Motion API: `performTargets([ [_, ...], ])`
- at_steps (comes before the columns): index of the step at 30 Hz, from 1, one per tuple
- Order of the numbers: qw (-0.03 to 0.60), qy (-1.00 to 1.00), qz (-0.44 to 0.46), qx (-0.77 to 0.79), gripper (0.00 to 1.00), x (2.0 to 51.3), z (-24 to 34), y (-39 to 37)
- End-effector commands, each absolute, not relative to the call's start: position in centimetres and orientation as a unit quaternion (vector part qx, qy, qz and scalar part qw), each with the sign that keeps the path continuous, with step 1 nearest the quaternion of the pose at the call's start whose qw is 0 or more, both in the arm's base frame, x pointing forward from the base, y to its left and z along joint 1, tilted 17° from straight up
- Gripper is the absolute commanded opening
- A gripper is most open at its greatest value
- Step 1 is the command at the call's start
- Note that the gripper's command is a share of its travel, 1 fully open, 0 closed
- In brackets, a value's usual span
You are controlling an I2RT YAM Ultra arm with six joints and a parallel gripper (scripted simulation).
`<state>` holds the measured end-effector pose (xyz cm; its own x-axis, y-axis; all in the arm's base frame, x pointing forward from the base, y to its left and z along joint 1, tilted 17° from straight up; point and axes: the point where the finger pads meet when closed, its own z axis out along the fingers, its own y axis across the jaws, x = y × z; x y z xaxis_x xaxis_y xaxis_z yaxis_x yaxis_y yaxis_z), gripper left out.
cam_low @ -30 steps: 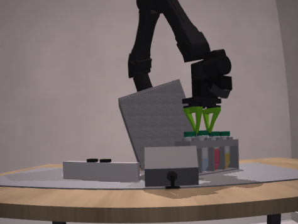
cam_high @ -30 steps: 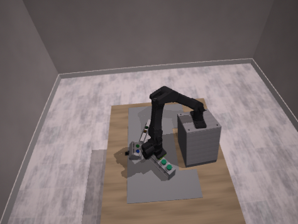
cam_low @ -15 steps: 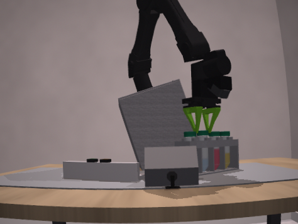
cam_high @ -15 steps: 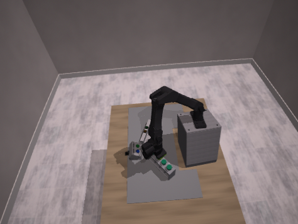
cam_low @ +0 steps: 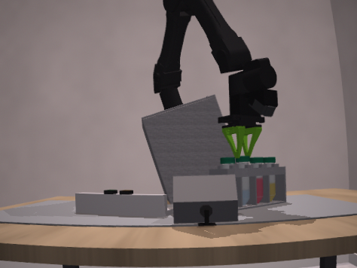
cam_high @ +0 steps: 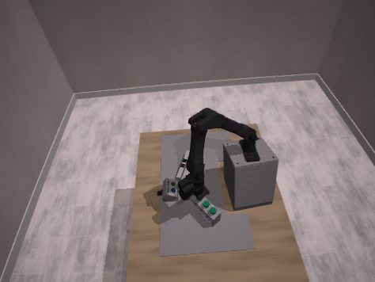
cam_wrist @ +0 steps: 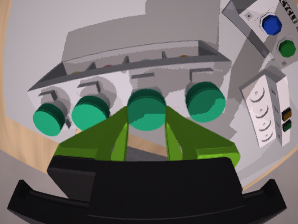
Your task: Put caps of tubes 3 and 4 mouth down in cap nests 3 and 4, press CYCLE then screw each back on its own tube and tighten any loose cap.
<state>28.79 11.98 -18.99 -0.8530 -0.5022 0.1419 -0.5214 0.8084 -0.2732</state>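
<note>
The decapping station (cam_wrist: 133, 63) holds four tubes with green caps. In the wrist view my gripper (cam_wrist: 146, 112) has its green fingers on both sides of the third cap from the left (cam_wrist: 147, 110), the cap of tube 3, and is shut on it. The cap sits on its tube. In the exterior view the gripper (cam_low: 242, 152) points straight down onto the same cap (cam_low: 242, 159), second from the left there. The other three caps (cam_wrist: 49, 117) (cam_wrist: 89, 111) (cam_wrist: 205, 100) stand free on their tubes. The cap tray (cam_wrist: 265, 108) lies to the right with empty nests.
The small key desk (cam_wrist: 265, 14) carries the blue CYCLE key (cam_wrist: 270, 24) and the green READY key (cam_wrist: 286, 48), to the right beyond the station. A tall grey block (cam_high: 249, 176) carries the arm's base. No lamp on the tray console (cam_low: 120, 203) looks lit.
</note>
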Motion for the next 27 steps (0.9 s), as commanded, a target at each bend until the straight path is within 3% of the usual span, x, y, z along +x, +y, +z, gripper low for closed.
performTargets([
  [1, 0.017, -0.951, 0.148, 0.271, 0.00, 29.6, -18.3, 12.8],
  [27, 0.017, -0.951, 0.148, 0.271, 0.00, 29.5, -14.9, 13.8],
])
